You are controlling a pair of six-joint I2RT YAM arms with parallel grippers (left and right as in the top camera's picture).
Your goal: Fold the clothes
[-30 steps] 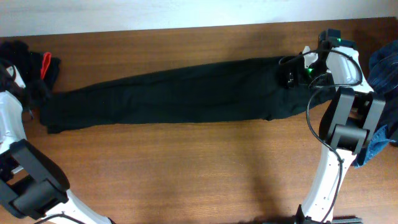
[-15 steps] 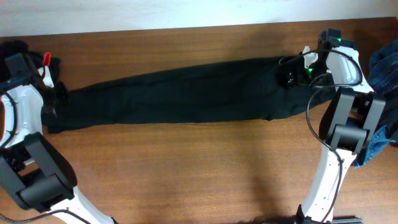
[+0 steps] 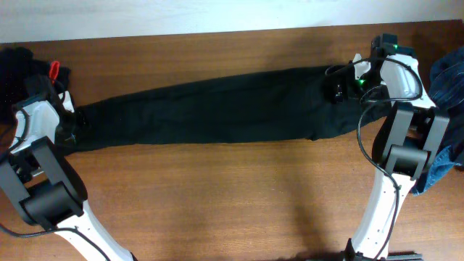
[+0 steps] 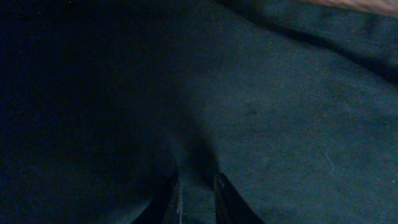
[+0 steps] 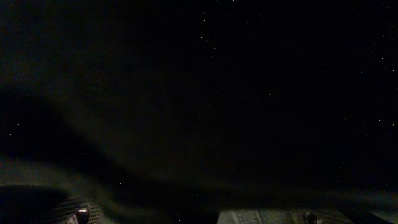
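Observation:
Long black jeans (image 3: 217, 109) lie stretched across the wooden table, legs to the left and waist to the right. My left gripper (image 3: 75, 121) sits at the leg hems and is slightly open over the dark fabric (image 4: 280, 93), which shows between its fingers in the left wrist view (image 4: 196, 198). My right gripper (image 3: 336, 85) rests on the waist end. In the right wrist view its jaws (image 5: 189, 215) stand wide apart over black cloth, and almost everything there is dark.
A heap of black clothes (image 3: 18, 64) with a red tag (image 3: 53, 71) lies at the back left corner. Blue denim (image 3: 447, 78) is piled at the right edge behind the right arm. Bare wood (image 3: 217, 203) runs along the table's front.
My left gripper has swung in from the left edge onto the leg hems and nearly closed. The right arm has not moved.

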